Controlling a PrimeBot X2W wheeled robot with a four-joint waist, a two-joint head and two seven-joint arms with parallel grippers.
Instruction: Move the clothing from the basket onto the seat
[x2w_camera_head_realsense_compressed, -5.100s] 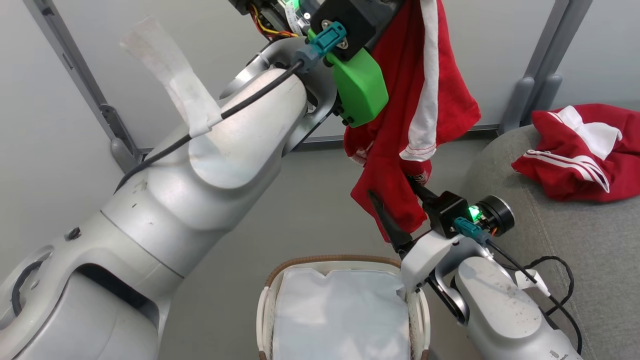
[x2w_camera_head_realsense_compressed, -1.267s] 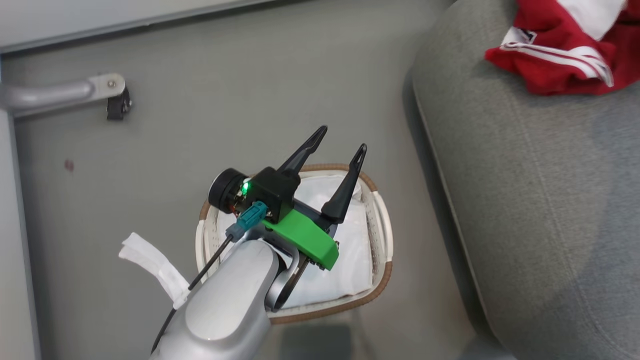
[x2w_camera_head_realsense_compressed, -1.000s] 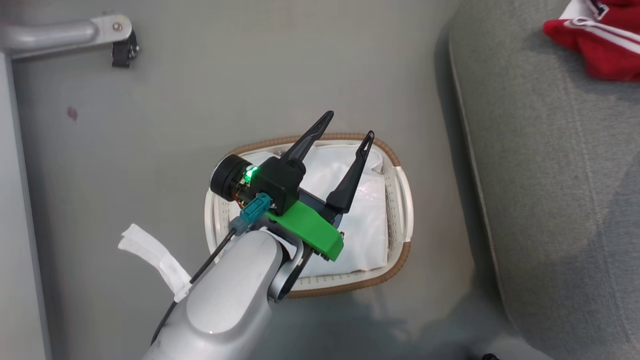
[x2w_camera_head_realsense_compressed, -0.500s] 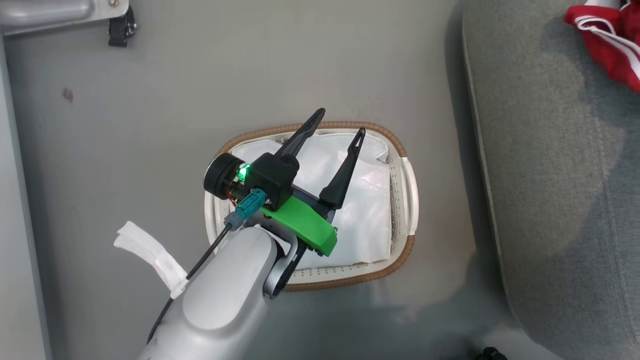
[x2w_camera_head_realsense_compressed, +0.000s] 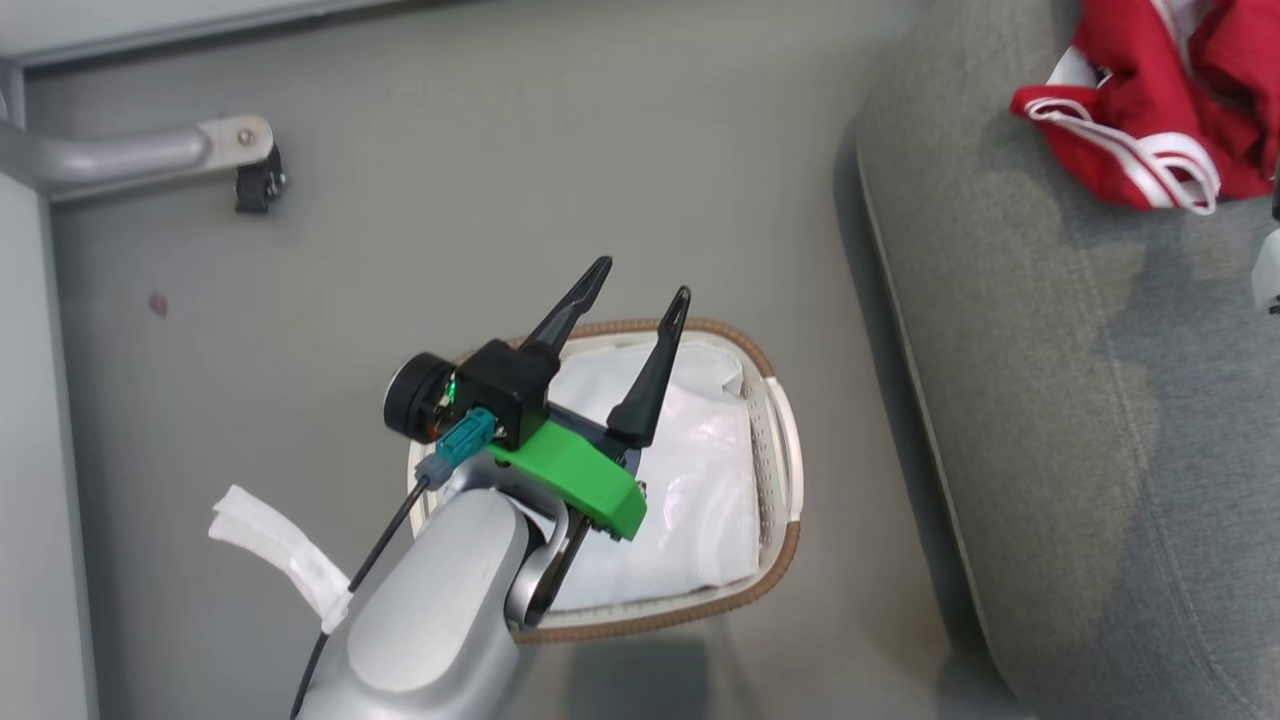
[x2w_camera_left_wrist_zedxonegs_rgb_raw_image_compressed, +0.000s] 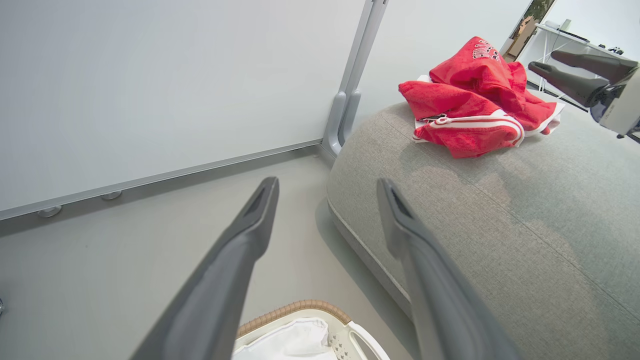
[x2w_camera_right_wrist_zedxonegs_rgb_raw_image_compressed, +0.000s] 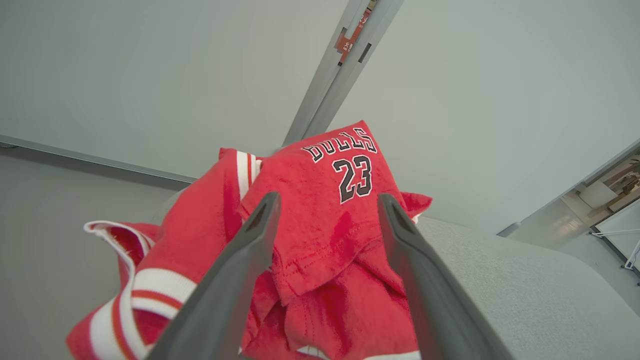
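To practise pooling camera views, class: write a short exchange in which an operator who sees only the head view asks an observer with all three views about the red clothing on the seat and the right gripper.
Operator: Red clothing lies on the seat. Is anything printed on it?
Observer: Yes. The right wrist view reads "BULLS 23" on the jersey.
Operator: Is the right gripper gripping it?
Observer: No. Both wrist views show its fingers spread apart and pointing at the pile, closed on nothing.
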